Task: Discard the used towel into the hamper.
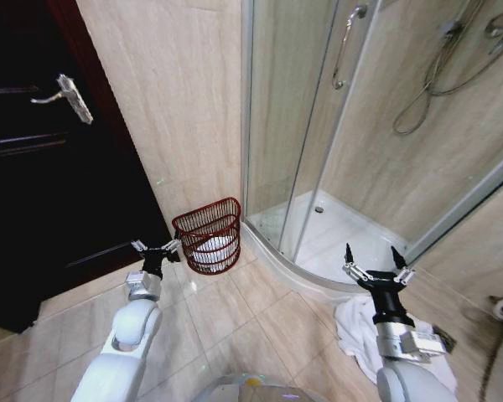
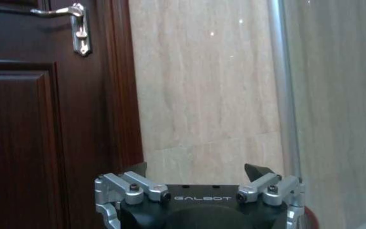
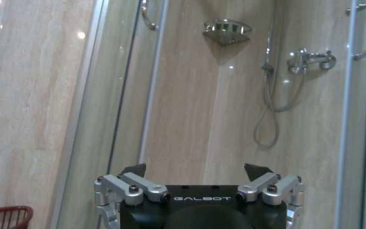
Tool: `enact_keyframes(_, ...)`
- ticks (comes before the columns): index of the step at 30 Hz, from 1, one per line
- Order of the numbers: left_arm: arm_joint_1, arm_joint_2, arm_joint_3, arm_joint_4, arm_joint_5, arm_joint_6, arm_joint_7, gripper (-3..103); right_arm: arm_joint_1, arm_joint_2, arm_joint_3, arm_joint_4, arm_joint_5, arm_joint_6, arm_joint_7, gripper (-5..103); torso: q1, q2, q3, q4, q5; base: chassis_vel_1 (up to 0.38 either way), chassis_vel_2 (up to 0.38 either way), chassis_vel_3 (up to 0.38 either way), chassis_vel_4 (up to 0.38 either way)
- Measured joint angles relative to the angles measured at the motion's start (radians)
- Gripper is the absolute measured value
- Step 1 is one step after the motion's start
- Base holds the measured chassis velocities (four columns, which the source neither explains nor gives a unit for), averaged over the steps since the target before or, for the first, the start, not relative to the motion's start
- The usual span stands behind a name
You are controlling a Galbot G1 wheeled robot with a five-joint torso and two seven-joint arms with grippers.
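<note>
The hamper (image 1: 210, 236) is a small round dark red wire basket on the floor by the wall, beside the shower's corner, with something white inside it. A white towel (image 1: 356, 333) lies crumpled on the floor tiles at the right, under and around my right arm. My left gripper (image 1: 155, 248) is open, held just left of the hamper's rim. My right gripper (image 1: 377, 266) is open too, raised above the towel and pointing at the shower. Both hold nothing. In the right wrist view the hamper's rim (image 3: 5, 215) shows at a corner, beyond the open right gripper (image 3: 196, 168). The left wrist view has the open left gripper (image 2: 196, 168).
A dark wooden door (image 1: 42, 167) with a metal handle (image 1: 65, 94) stands at the left. The glass shower cabin (image 1: 335, 151) with its raised white tray (image 1: 344, 243) fills the right back. Beige floor tiles (image 1: 260, 318) lie between my arms.
</note>
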State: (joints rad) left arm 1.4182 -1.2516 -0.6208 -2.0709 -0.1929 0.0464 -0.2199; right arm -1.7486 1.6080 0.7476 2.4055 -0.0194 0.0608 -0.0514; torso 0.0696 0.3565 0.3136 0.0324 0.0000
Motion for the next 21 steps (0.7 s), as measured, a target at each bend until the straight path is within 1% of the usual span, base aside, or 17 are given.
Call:
enact_keyframes(8, 0.004, 0.000, 0.001, 0.006, 0.001, -0.013, 0.000, 100, 0.004, 0.000, -0.001, -0.007, 0.000, 0.002, -0.001, 100, 0.000, 0.000, 0.000, 0.0002, 0.0002, -0.117, -0.273, 0.098, 0.263)
enact_keyframes(11, 0.007, -0.001, 0.001, 0.009, 0.001, -0.018, 0.001, 100, 0.004, 0.000, -0.001, -0.008, 0.000, 0.002, -0.001, 100, 0.000, 0.000, 0.000, -0.0002, -0.0003, -0.172, -0.301, 0.168, 0.289)
enact_keyframes(12, 0.008, 0.000, 0.001, 0.010, 0.001, -0.020, 0.001, 100, 0.005, 0.000, -0.001, -0.009, 0.000, 0.002, -0.002, 100, 0.000, 0.000, 0.000, 0.0002, 0.0006, -0.172, -0.283, 0.193, 0.290)
enact_keyframes(13, 0.008, 0.000, 0.001, 0.010, 0.001, -0.020, 0.001, 100, 0.005, 0.000, -0.001, -0.009, 0.000, 0.002, -0.002, 100, 0.000, 0.000, 0.000, 0.0002, 0.0006, -0.172, -0.283, 0.193, 0.290)
enact_keyframes(15, 0.009, -0.001, 0.002, 0.012, 0.001, -0.023, 0.001, 100, 0.005, 0.000, -0.002, -0.010, -0.001, 0.003, -0.002, 100, 0.000, 0.000, 0.000, -0.0001, -0.0004, -0.192, -0.270, 0.208, 0.263)
enact_keyframes(18, 0.010, -0.001, 0.003, 0.013, 0.001, -0.029, 0.001, 100, 0.005, 0.000, -0.002, -0.010, -0.002, 0.004, -0.002, 100, 0.000, 0.000, 0.000, 0.0000, 0.0007, -0.213, -0.262, 0.176, 0.248)
enact_keyframes(20, 0.011, -0.002, 0.005, 0.015, 0.001, -0.034, 0.001, 100, 0.005, 0.000, -0.002, -0.011, -0.003, 0.005, -0.002, 100, 0.000, 0.000, 0.000, -0.0001, -0.0004, -0.191, -0.248, 0.202, 0.224)
enact_keyframes(21, 0.011, -0.003, 0.006, 0.016, 0.001, -0.038, 0.001, 100, 0.005, 0.000, -0.003, -0.013, -0.003, 0.007, -0.002, 100, 0.000, 0.000, 0.000, -0.0001, 0.0005, -0.178, -0.165, 0.172, 0.198)
